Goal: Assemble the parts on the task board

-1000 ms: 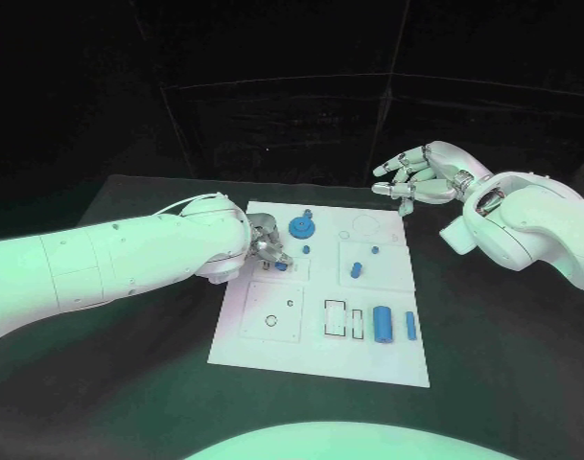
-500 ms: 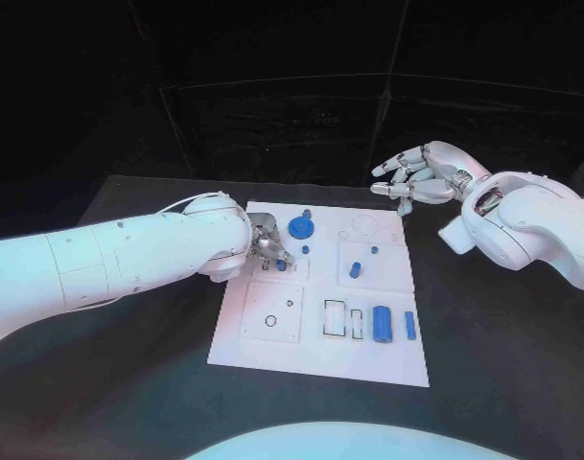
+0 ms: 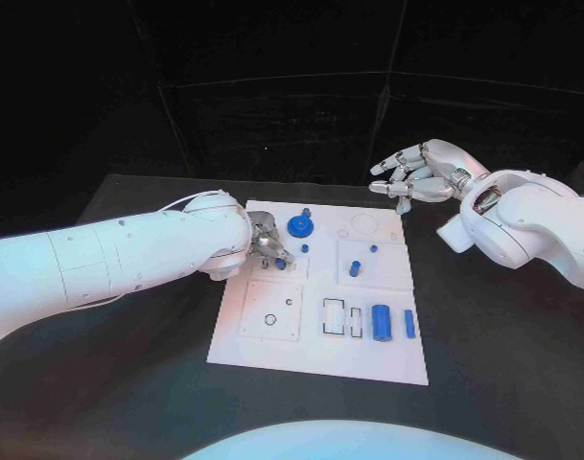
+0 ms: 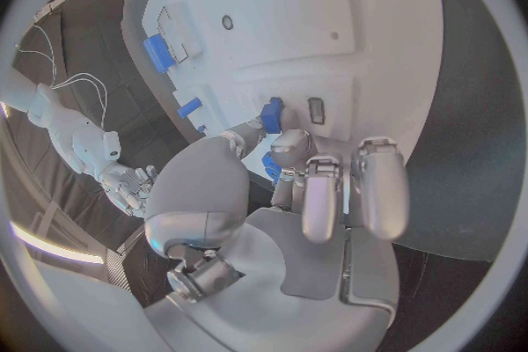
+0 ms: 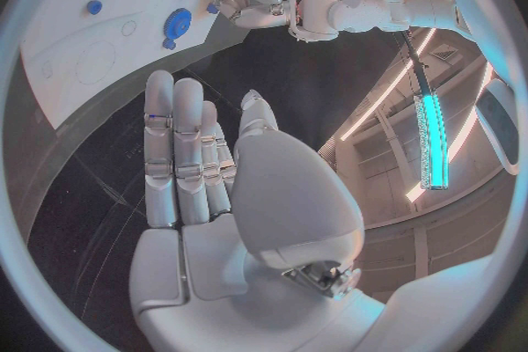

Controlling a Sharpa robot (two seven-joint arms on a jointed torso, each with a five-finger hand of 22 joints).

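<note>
white task board lies flat mid-table, small blue parts lying and standing across its recesses

Black table, white board

The black table carried the white task board flat at its middle, the board's long side running away from the robot.
</note>
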